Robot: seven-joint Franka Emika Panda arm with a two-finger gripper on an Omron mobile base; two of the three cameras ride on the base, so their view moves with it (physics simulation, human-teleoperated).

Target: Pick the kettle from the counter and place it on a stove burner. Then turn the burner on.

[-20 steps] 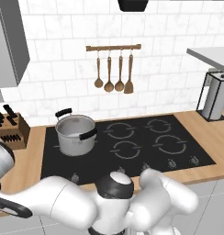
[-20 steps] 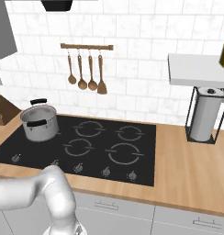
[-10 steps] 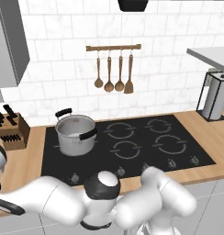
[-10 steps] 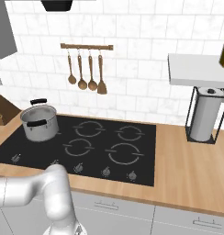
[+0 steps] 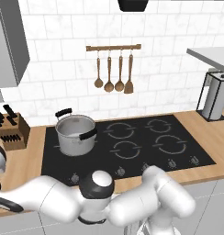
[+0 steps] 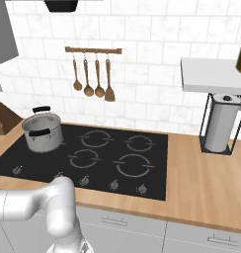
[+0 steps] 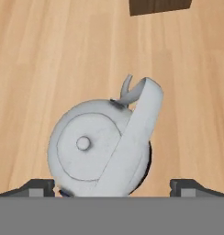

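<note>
Silver kettle (image 7: 102,147): upright on counter (image 7: 49,55); spout toward frame top; handle arch runs lower-left to upper-right.
Gripper (image 7: 112,187): jaws wide, fingertips cut off at bottom edge.

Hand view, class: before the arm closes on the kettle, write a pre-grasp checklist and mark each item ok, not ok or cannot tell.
1. Pincer open wide: ok.
2. Kettle between the two fingertips: ok.
3. Kettle upright on the counter, lid knob facing the camera: ok.
4. Handle lined up across the fingertips: not ok, it runs diagonally.
5. Free stove burner for the kettle: ok; the pot takes another ring.
6. Pincer low enough to grip: cannot tell.
</note>
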